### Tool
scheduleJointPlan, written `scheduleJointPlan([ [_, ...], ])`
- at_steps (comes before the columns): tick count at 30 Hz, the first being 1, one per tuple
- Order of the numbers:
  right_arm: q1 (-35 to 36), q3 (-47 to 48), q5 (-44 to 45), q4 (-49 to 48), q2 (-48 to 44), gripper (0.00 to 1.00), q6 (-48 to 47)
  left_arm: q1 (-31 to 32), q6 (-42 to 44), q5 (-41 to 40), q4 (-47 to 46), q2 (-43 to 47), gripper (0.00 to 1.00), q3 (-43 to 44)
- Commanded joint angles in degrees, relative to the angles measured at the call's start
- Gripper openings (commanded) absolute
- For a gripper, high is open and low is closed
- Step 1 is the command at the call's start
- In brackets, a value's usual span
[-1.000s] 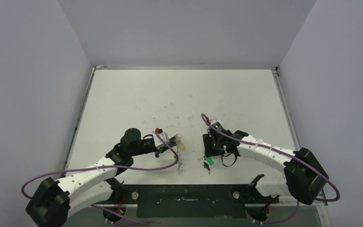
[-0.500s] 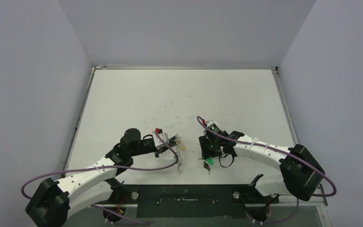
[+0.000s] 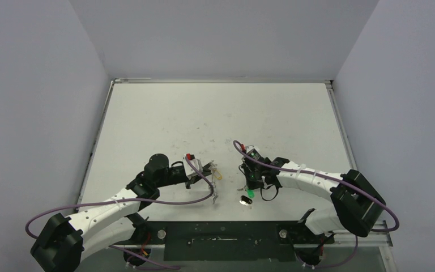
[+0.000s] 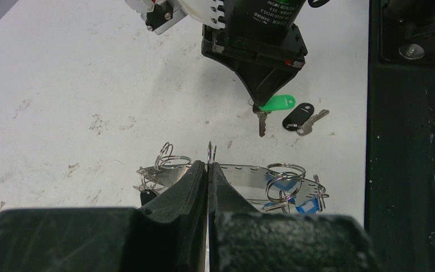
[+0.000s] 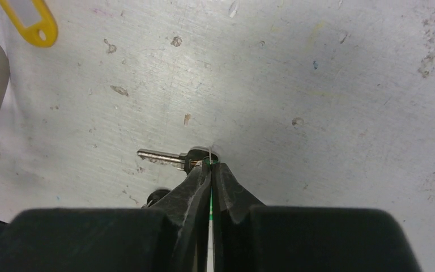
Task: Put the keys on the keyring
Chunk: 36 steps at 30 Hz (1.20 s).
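Note:
My left gripper (image 4: 208, 165) is shut on the keyring (image 4: 249, 175), a silvery metal loop with small split rings and blue tags (image 4: 306, 207) hanging on it. In the top view the left gripper (image 3: 208, 169) holds it near the table's front middle, next to a yellow tag (image 3: 218, 175). My right gripper (image 5: 210, 164) is shut on the green-tagged key (image 4: 276, 103) at its ring end, with the blade (image 5: 158, 156) sticking out to the left on the table. A black-tagged key (image 4: 299, 116) lies just beside it.
The yellow tag (image 5: 31, 20) lies on the scuffed white table (image 3: 215, 113) at the far left of the right wrist view. The black base bar (image 3: 221, 238) runs along the near edge. Purple cables (image 3: 164, 201) loop beside both arms.
The right gripper has shifted left over the green-tagged key and gone from open to shut on it. The black-tagged key has slid slightly left. The left arm has stayed still.

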<state>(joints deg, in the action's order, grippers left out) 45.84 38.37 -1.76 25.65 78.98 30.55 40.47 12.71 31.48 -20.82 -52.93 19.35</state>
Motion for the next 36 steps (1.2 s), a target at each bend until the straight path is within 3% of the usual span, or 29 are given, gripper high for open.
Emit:
scheduleJointPlan([
  [1, 0.4, 1.6, 3.3, -0.9, -2.5, 0.00, -0.6, 0.3, 0.2, -0.6, 0.0, 0.8, 0.00, 1.4],
  [15, 0.2, 4.1, 4.1, 2.6, -12.4, 0.00, -7.1, 0.2, -1.1, -1.7, 1.0, -0.2, 0.00, 3.0],
  [36, 1.6, 15.5, -17.7, -3.3, -7.7, 0.00, -13.6, 0.3, -2.8, -0.8, 0.5, -2.1, 0.00, 4.8],
])
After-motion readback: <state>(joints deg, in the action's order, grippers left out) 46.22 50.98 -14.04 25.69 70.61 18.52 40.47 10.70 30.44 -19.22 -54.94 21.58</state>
